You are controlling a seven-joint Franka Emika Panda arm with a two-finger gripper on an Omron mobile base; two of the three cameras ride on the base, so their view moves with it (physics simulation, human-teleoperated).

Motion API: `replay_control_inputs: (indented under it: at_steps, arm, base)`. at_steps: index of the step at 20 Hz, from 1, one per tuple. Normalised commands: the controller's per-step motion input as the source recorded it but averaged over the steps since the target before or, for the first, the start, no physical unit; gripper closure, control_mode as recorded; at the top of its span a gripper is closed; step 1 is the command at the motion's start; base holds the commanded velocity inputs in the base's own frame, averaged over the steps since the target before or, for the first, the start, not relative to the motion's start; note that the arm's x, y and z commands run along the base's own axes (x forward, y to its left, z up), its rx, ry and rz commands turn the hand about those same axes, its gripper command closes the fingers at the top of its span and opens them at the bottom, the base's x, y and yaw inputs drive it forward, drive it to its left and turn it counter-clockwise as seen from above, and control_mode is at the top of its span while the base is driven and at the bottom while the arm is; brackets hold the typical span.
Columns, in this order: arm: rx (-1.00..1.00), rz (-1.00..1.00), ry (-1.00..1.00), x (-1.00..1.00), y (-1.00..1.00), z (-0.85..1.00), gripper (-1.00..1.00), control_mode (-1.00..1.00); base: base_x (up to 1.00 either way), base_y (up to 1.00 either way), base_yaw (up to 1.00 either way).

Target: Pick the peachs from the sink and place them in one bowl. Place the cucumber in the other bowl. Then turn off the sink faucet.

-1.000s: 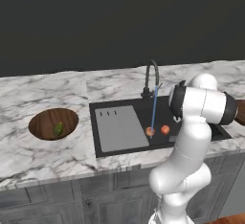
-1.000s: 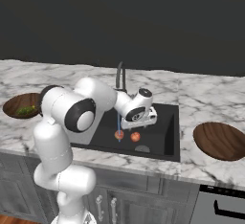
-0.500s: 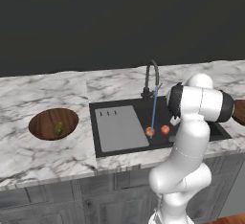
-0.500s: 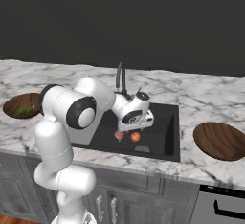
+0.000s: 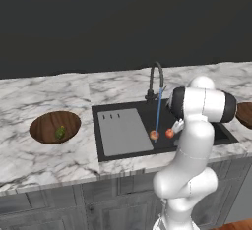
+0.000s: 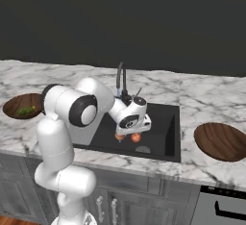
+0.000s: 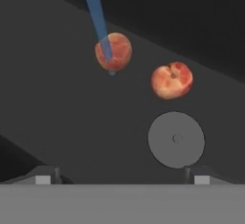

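Two bowls flank my work: at the left of the left base view a brown bowl [image 5: 54, 127] sits on the marble bench [image 5: 44, 155] with the cucumber [image 5: 60, 132] lying in it, and at the right of the right base view a second brown bowl [image 6: 220, 141], nothing in it, rests on the bench beside the sink [image 6: 170, 144]. Between them the grey ribbed drainboard [image 5: 123, 131] covers the sink's left part. Right of it the dark faucet [image 5: 155, 79] pours a blue stream [image 5: 158, 116] onto one peach [image 5: 154, 135]; the other peach [image 5: 169, 133] lies just beside it, apart. In the hand view both peaches sit in the upper half, a round grey drain [image 7: 176, 140] below the right one. My fingers [image 7: 122, 174] are spread wide above the basin floor, pinching nothing. Behind the bench the wall is dark.
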Motion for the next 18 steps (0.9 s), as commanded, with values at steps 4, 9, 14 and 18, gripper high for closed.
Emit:
replay_control_inputs:
  at_steps: [4,9,14,18]
  arm:
    - [0.00,0.00,0.00,0.01,0.00,-0.28,-1.00,-1.00]
    - [0.00,0.00,0.00,0.10,0.01,-0.19,-1.00,-1.00]
    - [0.00,0.00,0.00,0.12,0.00,-0.13,-1.00,-1.00]
    - [0.00,0.00,0.00,0.15,0.00,-0.18,-1.00,-1.00]
  base:
    - [0.00,0.00,0.00]
    - [0.00,0.00,0.00]
    - [0.00,0.00,0.00]
    - [0.00,0.00,0.00]
